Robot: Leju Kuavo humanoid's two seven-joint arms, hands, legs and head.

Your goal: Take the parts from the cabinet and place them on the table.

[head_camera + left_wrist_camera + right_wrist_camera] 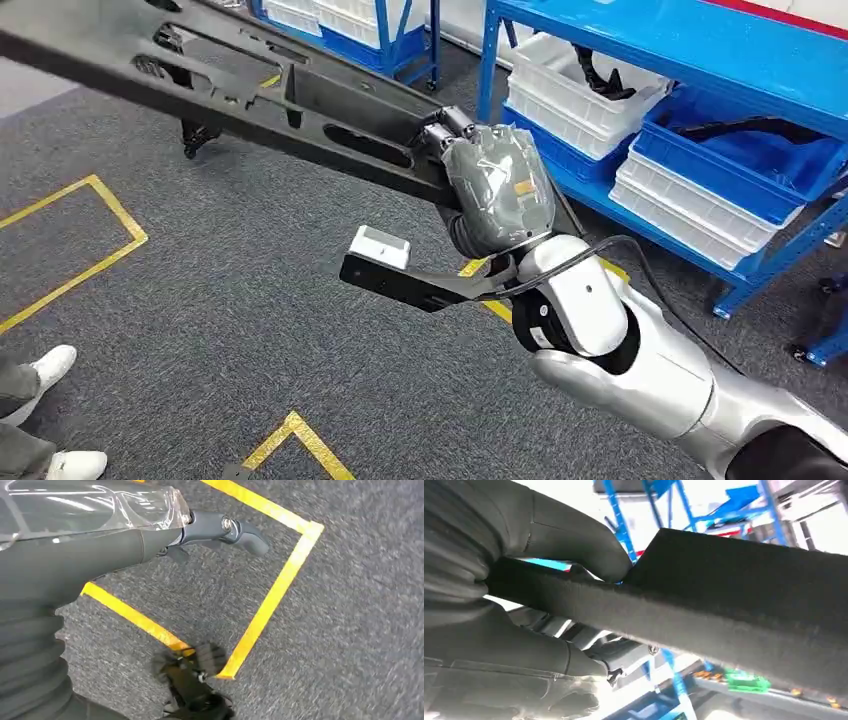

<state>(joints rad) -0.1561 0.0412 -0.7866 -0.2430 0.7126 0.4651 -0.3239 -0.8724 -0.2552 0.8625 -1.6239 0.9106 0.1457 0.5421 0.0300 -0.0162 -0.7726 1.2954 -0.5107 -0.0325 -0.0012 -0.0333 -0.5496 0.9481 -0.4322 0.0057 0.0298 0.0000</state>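
Observation:
A long black moulded part [250,90] with cut-outs runs from the upper left of the head view down to my right hand [495,190]. That hand, wrapped in clear film, grips the part's near end and holds it in the air above the carpet. In the right wrist view the right hand [519,645] clamps the part's dark felt-like edge [734,605] between thumb and fingers. My left hand [100,535] hangs over the carpet with one finger stretched out and nothing in it.
A blue rack [700,40] with white bins [580,85] and blue bins [740,150] stands at the right, one bin holding dark parts. Yellow tape [90,265] marks the grey carpet. A person's white shoes [50,365] are at the lower left.

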